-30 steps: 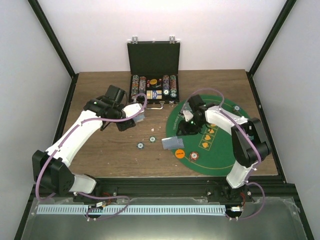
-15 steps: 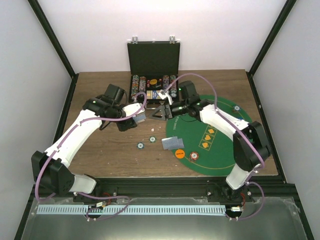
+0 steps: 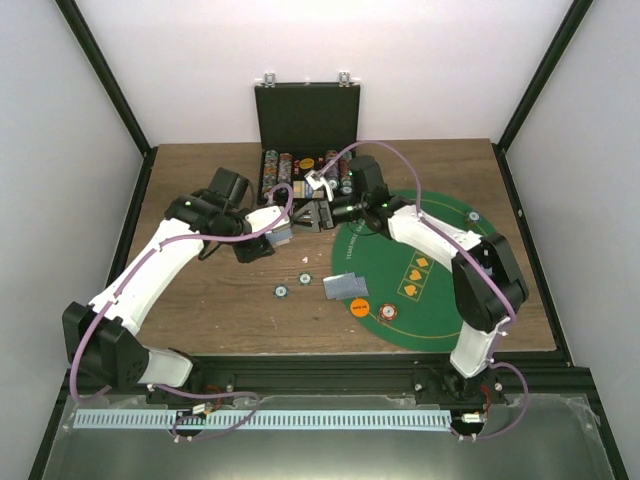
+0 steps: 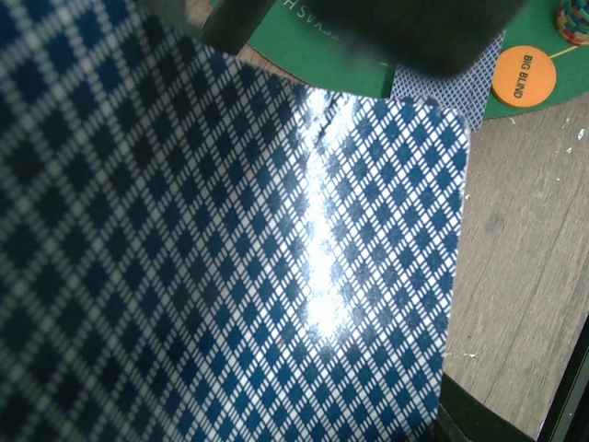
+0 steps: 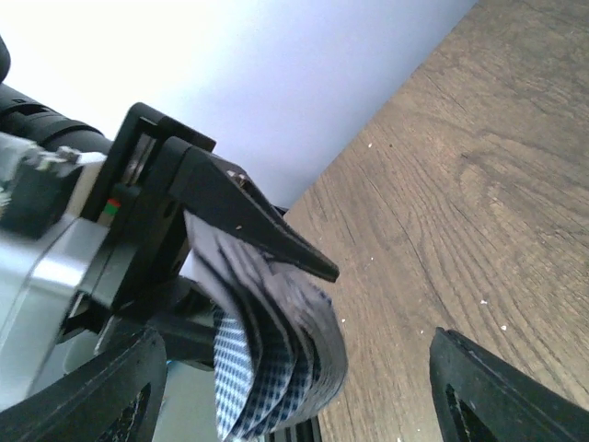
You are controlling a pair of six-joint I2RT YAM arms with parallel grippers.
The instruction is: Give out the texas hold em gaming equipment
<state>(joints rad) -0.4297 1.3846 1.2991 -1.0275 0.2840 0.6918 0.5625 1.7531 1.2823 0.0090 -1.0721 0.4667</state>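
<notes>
Several slick, bendy cards [image 5: 276, 359] sit clenched in left pincer [image 3: 272, 240]; right pincer [image 3: 310, 216], released at 3 o'clock, should pinch one edge.

The hinged case [image 3: 306, 118] sits at the table's [image 3: 180, 170] back — felt mat [image 3: 440, 290] nearer, to its right; playing cards [image 3: 345, 286] overlap the mat's left edge, poker chips [image 3: 282, 291] lie just left.

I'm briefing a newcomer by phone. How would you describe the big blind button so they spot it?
Start at the round green felt mat. At its near-left edge, just in front of the face-down cards, lies the big blind button: solid orange, lettered, unlike the striped chip beside it.
</notes>
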